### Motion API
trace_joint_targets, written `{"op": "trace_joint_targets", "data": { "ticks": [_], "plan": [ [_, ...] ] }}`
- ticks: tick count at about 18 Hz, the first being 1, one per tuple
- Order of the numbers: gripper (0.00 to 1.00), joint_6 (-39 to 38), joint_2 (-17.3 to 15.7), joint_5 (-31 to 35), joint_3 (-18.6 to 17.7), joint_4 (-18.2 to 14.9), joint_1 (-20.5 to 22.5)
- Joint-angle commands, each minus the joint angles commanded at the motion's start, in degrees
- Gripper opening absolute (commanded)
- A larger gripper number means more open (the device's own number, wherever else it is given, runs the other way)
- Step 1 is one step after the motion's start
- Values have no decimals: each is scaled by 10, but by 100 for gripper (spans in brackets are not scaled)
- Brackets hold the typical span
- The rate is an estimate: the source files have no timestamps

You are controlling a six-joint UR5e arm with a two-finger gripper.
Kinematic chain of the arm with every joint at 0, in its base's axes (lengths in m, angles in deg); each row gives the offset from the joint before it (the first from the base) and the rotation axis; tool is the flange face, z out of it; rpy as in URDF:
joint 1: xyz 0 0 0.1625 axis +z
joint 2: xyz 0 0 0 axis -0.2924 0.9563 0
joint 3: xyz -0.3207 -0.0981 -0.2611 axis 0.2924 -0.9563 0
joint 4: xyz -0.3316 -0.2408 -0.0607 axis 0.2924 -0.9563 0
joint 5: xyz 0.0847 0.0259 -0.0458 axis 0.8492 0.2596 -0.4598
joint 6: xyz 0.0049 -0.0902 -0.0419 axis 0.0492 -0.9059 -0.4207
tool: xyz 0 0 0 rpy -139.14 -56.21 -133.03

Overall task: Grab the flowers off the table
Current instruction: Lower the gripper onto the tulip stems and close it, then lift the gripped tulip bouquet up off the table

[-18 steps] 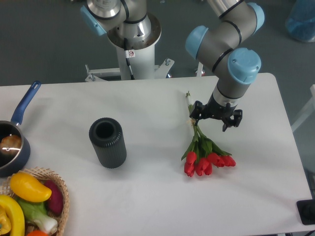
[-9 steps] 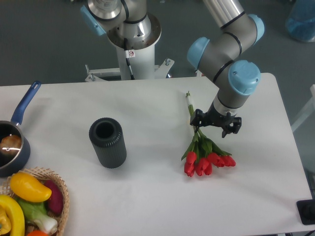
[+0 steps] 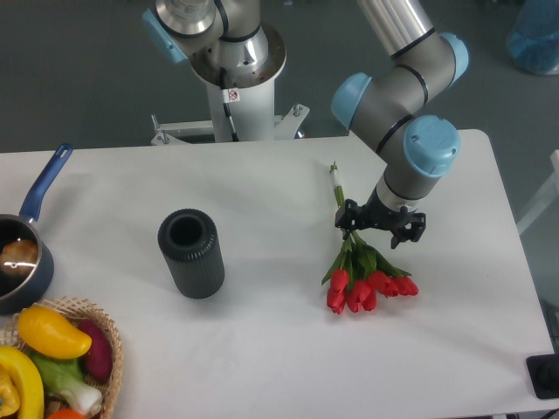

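Observation:
The flowers (image 3: 365, 284), a bunch of red tulips with green leaves, lie on the white table (image 3: 279, 349) right of centre. Their thin stems (image 3: 335, 182) run back toward the arm's base. My gripper (image 3: 378, 224) hangs low over the place where stems meet leaves. It is open, its black fingers (image 3: 348, 216) spread wide. The left finger is right at the stems, while the right one stands over bare table. That part of the stems is hidden under the gripper, so I cannot tell whether anything touches them.
A black ribbed cylinder (image 3: 190, 252) stands upright left of centre. A blue-handled pot (image 3: 19, 253) sits at the left edge, and a wicker basket (image 3: 111, 336) with vegetables (image 3: 52, 332) is at the front-left corner. The robot base (image 3: 238, 70) is behind the table.
The gripper has sunk lower and shifted slightly left and toward the front, ending closer over the stems. The flowers have not moved.

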Motion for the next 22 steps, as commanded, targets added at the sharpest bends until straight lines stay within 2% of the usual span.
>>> {"op": "trace_joint_targets", "data": {
  "ticks": [10, 17, 22],
  "plan": [
    [100, -13, 15, 4, 0, 0, -8],
    [73, -37, 20, 4, 1, 3, -11],
    [60, -40, 24, 4, 2, 3, -11]
  ]
}}
